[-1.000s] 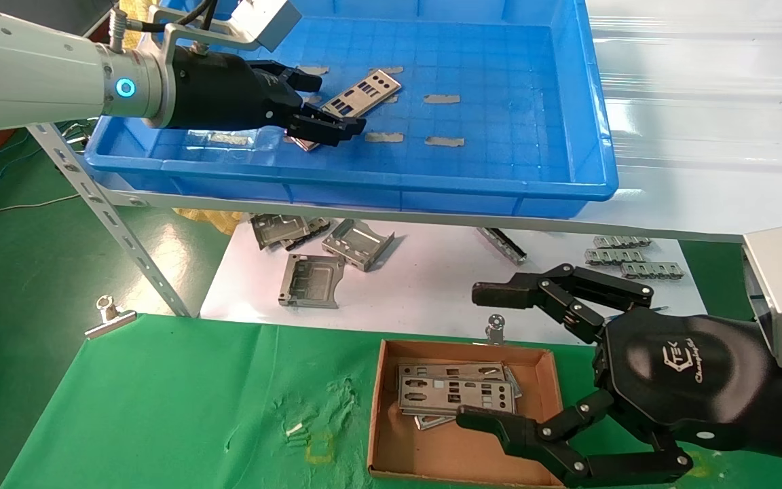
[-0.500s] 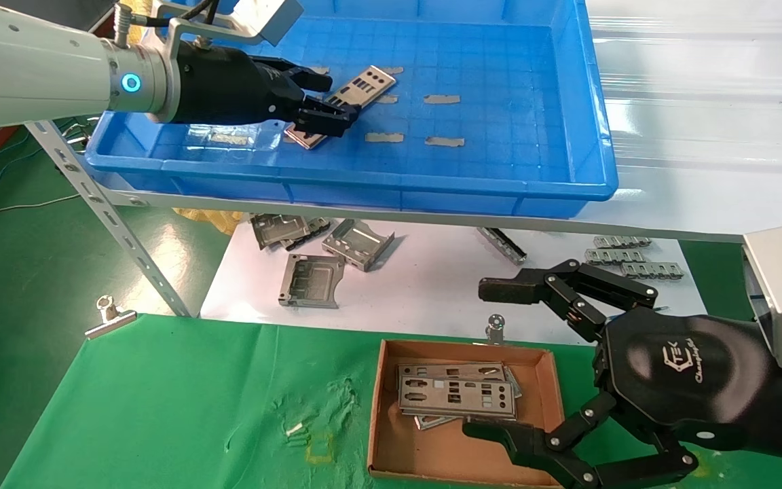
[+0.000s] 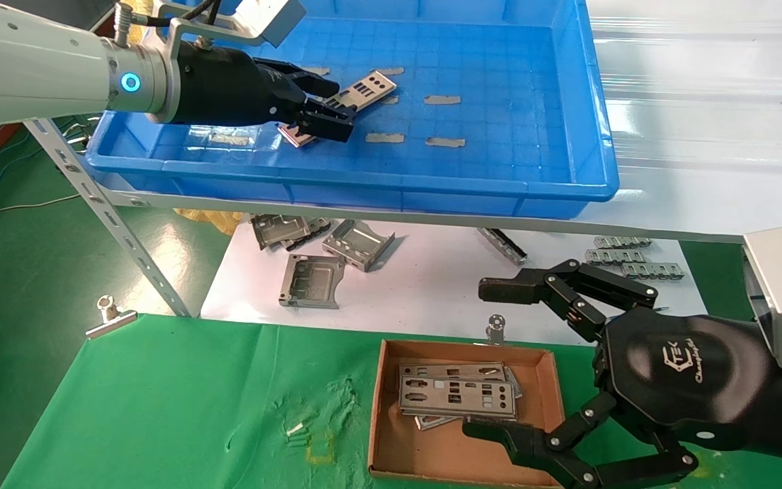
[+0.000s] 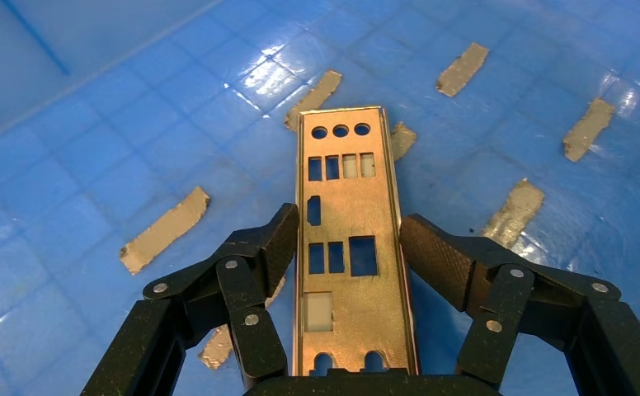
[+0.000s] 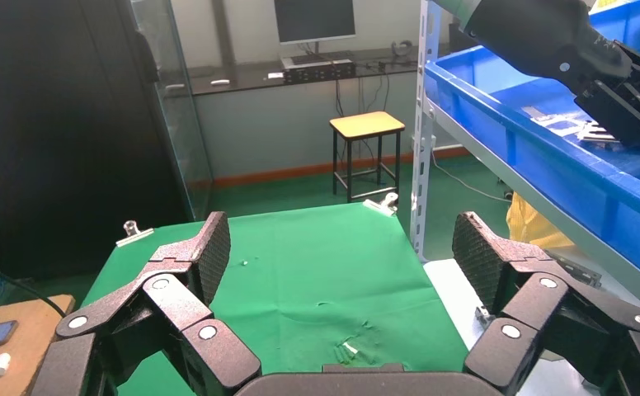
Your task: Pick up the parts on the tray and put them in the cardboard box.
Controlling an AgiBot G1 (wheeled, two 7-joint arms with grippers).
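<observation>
While the left gripper reaches into the blue tray, its fingers press against both long edges of a metal plate, gripping it just above the tray floor among grey tape strips. Lower down, more plates lie stacked in the cardboard box. Beside the box, the right gripper hovers with its fingers spread wide, holding nothing.

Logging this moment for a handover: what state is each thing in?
Left gripper: in the tray, shut on the plate.
Plate: pinched by both long edges.
Tray: on the shelf, only tape strips besides.
Cardboard box: open, several plates stacked inside.
Right gripper: open, empty, beside the box.
</observation>
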